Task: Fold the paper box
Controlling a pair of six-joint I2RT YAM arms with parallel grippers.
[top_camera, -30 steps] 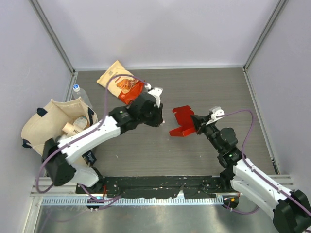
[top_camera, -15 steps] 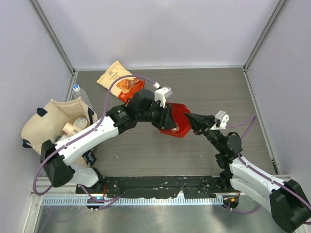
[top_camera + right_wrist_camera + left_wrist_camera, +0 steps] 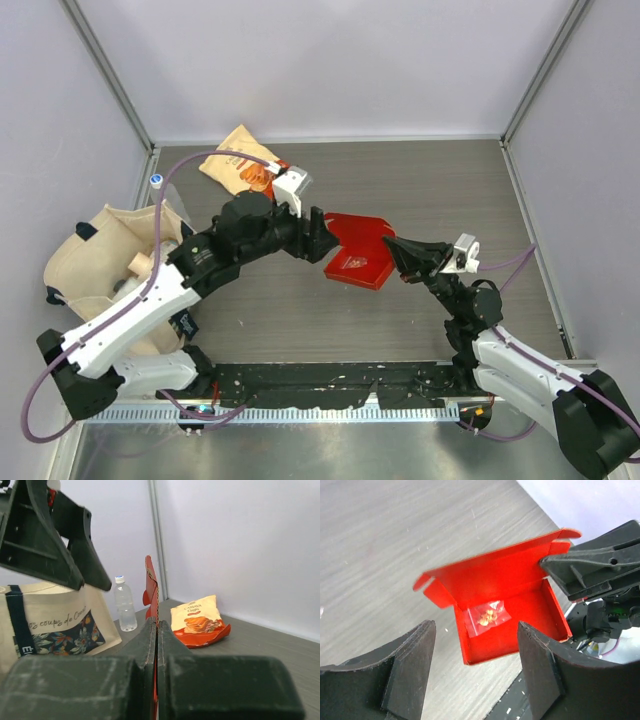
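The red paper box (image 3: 356, 262) is held up above the middle of the table with its lid flap raised and open. In the left wrist view the box (image 3: 520, 597) holds a small clear packet (image 3: 487, 615) of orange bits. My right gripper (image 3: 394, 248) is shut on the box's right wall; in the right wrist view its fingers (image 3: 156, 635) pinch the red cardboard edge (image 3: 150, 585). My left gripper (image 3: 321, 234) is open and empty just left of the box, apart from it, with its fingers (image 3: 412, 667) on either side of the box's near corner in its own view.
An orange-and-cream snack bag (image 3: 243, 165) lies at the back left, also in the right wrist view (image 3: 199, 620). A clear water bottle (image 3: 160, 190) and a cream tote bag (image 3: 100, 260) stand at the left. The cell walls close in all round.
My left gripper has risen and opened beside the box. The box's lid now shows open. My right gripper still holds the box's right side and has lifted it higher.
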